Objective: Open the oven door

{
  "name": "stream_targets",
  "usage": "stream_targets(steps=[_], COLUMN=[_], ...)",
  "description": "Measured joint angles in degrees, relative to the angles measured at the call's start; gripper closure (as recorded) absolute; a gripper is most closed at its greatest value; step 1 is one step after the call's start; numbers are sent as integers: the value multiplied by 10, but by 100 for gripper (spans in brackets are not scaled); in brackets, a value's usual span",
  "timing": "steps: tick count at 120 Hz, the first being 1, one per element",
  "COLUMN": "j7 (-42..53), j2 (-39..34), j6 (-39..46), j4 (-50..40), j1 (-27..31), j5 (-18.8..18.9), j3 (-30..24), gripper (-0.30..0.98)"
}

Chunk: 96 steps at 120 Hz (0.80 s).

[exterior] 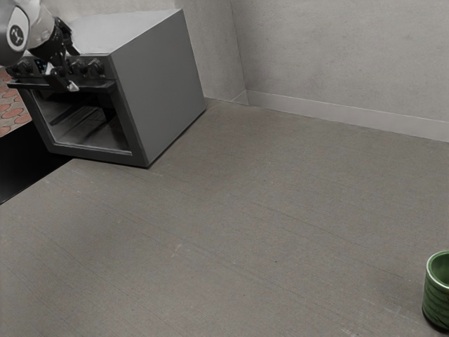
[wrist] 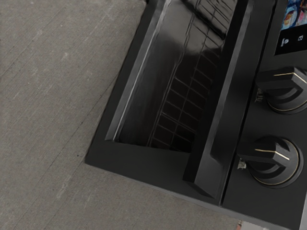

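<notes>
Black-framed and glassy, the seemingly shut oven door (exterior: 38, 119) sits at the exterior view's left, so square your gripper (exterior: 61, 78), fingers apart, across its straight, bevelled handle (exterior: 24, 86), then pull outward smoothly, clearing the chunky ridged knobs (exterior: 96, 69), far from that ribbed green cup (exterior: 436, 302).

- A kitchen-like corner in a plain room; whether it belongs to a home or a lab, I cannot tell.
- The kitchen sign is a grey box oven (exterior: 158, 84) at the exterior view's far left, with dark knobs (wrist: 275, 161), a small display (wrist: 293, 18) and a wire rack (wrist: 182, 105) inside.
- Bare, concrete-like walls (exterior: 337, 49) meet on the far side, above a pale skirting board (exterior: 337, 116).
- Reddish tiles (exterior: 10, 112) show at the far left.
- A ribbed green pot or cup (exterior: 436, 302) stands near right, on the grey-brown, finely lined surface (exterior: 231, 225).
</notes>
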Motion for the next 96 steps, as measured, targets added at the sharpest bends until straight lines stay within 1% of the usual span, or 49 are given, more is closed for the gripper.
stream_targets(steps=[31, 62, 69, 82, 96], j7=[-10, -12, -11, -4, 18], j2=[13, 24, 33, 46, 68], j6=[2, 3, 5, 25, 71], j4=[7, 17, 33, 46, 48], j1=[71, 94, 92, 94, 125], j5=[0, 2, 2, 2, 0], j3=[-3, -1, -5, -42, -115], gripper=[0, 0, 0, 0, 0])
